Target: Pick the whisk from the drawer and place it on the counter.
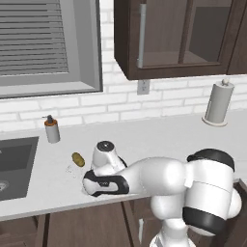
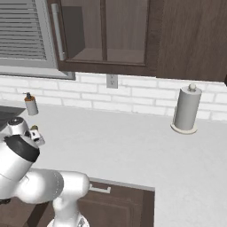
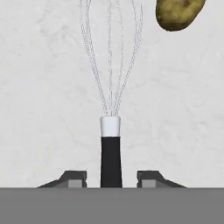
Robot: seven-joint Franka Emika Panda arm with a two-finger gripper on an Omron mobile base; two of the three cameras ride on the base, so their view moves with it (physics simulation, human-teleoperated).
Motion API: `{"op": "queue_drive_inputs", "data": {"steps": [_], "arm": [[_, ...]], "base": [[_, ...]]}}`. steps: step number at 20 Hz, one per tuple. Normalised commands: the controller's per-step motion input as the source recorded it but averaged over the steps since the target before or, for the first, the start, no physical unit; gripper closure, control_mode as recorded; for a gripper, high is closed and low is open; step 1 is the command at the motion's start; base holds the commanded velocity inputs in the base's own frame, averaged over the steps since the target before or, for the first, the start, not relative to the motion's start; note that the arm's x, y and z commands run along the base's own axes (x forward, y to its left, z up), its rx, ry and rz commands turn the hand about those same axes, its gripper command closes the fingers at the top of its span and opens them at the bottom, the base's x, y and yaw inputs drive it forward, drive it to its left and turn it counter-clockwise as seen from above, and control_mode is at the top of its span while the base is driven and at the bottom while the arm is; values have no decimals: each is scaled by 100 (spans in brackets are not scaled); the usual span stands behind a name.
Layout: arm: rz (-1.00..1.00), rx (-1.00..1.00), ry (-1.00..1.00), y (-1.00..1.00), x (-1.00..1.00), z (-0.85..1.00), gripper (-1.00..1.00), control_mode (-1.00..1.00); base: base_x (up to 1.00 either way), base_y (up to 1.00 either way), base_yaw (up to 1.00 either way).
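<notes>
The thin silver-wire, black-handled whisk (image 3: 110, 131) lies on the light grey stone counter (image 3: 43, 109), between the gripper (image 3: 111, 177)'s parted fingers, untouched; a yellow-brown oval lump (image 3: 179, 13) is cut off above.

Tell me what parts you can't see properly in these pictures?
- Whisk: in the hand view its handle's end runs under the bottom edge and its wire top leaves the top edge.
- Potato: cut by the hand view's top edge.
- Claw: its fingers stand apart from the handle; just the tips show.
- Sink: cut by the left base view's left edge.
</notes>
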Motion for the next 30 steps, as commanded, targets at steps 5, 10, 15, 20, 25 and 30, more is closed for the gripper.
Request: {"op": "queue_drive_inputs", "data": {"steps": [5,10,15,20,25,30], "arm": [[0,0,-2,-5,-1,26,-100,-100],[0,0,-9,-20,-45,61,-100,-100],[0,0,-14,-9,-58,42,-100,-100],[0,0,-13,-1,-44,47,-100,-100],[0,1,-10,-7,-24,53,-100,-100],[0,6,-1,-20,-14,50,-100,-100]], "base": [[0,0,0],[0,0,0],[0,0,0],[0,0,0],[0,0,0],[0,0,0]]}}
